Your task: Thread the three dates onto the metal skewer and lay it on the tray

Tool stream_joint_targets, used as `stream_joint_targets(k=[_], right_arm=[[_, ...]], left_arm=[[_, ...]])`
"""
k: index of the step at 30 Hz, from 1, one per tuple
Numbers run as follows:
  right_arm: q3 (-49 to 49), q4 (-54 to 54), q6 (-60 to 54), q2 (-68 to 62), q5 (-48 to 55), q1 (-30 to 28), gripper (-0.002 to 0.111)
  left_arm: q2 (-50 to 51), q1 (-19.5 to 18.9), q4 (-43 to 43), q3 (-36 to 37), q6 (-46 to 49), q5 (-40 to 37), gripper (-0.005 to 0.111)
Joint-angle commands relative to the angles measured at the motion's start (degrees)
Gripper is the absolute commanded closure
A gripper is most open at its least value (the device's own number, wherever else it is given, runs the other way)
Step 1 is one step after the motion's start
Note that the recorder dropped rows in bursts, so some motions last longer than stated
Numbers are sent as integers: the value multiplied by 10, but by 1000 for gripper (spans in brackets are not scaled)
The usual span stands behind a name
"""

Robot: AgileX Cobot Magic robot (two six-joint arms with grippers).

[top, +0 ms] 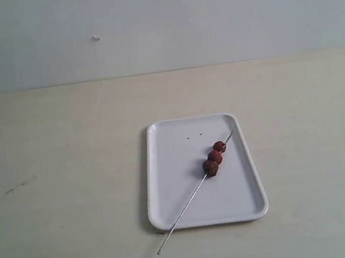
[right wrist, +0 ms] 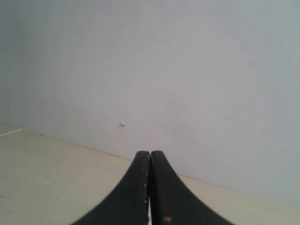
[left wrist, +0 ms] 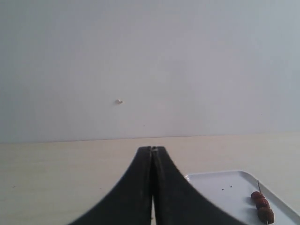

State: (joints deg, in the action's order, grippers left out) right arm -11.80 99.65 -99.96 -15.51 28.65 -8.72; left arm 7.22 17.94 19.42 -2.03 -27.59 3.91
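Note:
Three dark reddish dates (top: 214, 157) sit in a row on a thin metal skewer (top: 188, 208), which lies slantwise across the white tray (top: 182, 212); its near end sticks out over the tray's front rim onto the table. The left wrist view catches the dates (left wrist: 262, 206) and a corner of the tray (left wrist: 220, 180) to one side. My left gripper (left wrist: 152, 149) is shut with nothing in it, raised off the table. Shut and empty too, my right gripper (right wrist: 150, 153) faces the wall. Neither arm shows in the exterior view.
A pale wooden table (top: 60, 179) runs back to a plain light wall (top: 160, 24). A few tiny dark specks (top: 194, 136) lie on the tray's far part.

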Motion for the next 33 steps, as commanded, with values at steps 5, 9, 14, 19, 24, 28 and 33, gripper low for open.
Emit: stream_joint_targets(k=[5, 9, 14, 19, 24, 28, 33], right_arm=[[1, 3, 17, 2, -10, 1, 108], [-12, -162, 223, 6, -48, 1, 108], [-16, -648, 771, 47, -140, 1, 108], [-16, -1008, 1145, 135, -119, 1, 108], [-16, -1032, 1116, 155, -66, 0, 108], [6, -1034, 1116, 155, -76, 0, 108], [80, -1033, 1116, 155, -129, 0, 108]], left_arm=[[-4, -2, 0, 2, 1, -3, 107], [-4, -2, 0, 2, 1, -3, 107], [-4, -2, 0, 2, 1, -4, 107], [-4, -2, 0, 2, 1, -5, 107], [-5, -2, 0, 2, 1, -7, 107], [-5, -2, 0, 2, 1, -7, 107], [-5, -2, 0, 2, 1, -7, 107]])
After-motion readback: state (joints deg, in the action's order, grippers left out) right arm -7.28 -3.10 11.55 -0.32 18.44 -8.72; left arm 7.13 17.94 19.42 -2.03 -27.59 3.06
